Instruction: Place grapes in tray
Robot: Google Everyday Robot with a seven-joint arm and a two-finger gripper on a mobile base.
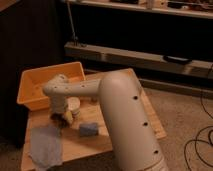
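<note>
The grapes [64, 119] are a small dark lumpy bunch on the wooden table [150, 120], just in front of the tray. The tray [35, 87] is a large yellow-orange bin with raised walls at the table's back left. My white arm reaches in from the right and bends down at the wrist. My gripper [60, 115] hangs straight down over the grapes, at or touching them. The wrist hides much of the bunch. The grapes lie outside the tray.
A white cup [74, 106] stands right next to the grapes on their right. A blue sponge [89, 129] lies in front of it. A blue-grey cloth [46, 145] lies at the table's front left. A dark shelf unit stands behind.
</note>
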